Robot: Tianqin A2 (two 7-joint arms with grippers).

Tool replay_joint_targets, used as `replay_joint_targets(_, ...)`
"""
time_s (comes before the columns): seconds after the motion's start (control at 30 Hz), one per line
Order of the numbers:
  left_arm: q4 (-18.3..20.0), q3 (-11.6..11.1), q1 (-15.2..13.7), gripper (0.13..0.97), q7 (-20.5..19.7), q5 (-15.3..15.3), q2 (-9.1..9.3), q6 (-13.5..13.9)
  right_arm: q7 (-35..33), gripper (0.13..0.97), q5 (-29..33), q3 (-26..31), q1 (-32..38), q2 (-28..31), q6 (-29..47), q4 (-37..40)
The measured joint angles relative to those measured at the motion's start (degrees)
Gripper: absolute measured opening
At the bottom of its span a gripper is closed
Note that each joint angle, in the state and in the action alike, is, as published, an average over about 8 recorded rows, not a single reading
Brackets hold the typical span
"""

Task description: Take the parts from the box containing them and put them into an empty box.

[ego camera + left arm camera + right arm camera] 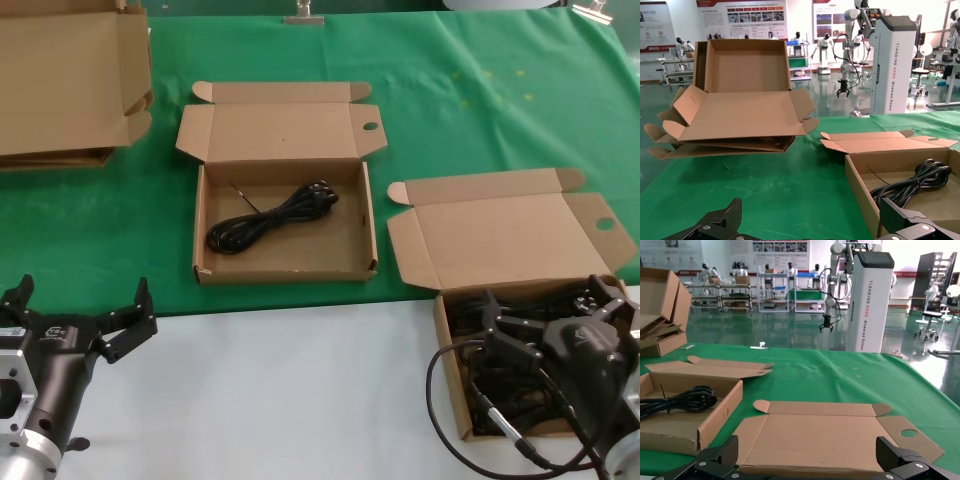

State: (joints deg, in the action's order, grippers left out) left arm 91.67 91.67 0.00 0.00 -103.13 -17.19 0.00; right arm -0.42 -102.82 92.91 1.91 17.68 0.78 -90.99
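The box on the right (447, 385) lies open at the table's front right, with black cable bundles (462, 312) inside, partly hidden by my arm. My right gripper (548, 300) hangs open over it with nothing between its fingers; in the right wrist view the right gripper (808, 452) frames that box's folded-back lid (825, 440). The middle box (200, 225) holds one coiled black cable (270, 215), also seen as the cable (920, 177) and the cable (680, 400) in the wrist views. My left gripper (83, 292) waits open and empty at the front left, short of the middle box (860, 175).
A pile of larger cardboard pieces (65, 85) sits at the back left on the green cloth (480, 110); in the left wrist view that pile (740, 110) lies ahead. The white table front (290, 390) lies between my arms. My own black cable (432, 385) loops beside the right box.
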Motion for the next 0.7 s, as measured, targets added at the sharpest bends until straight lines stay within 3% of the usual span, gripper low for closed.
replay_joint_targets(0.7, 0.00, 0.00, 0.00, 0.966, 0.00, 0.00, 0.00, 0.00, 0.00, 0.966, 0.00, 0.00, 0.00, 0.00, 0.00, 0.00)
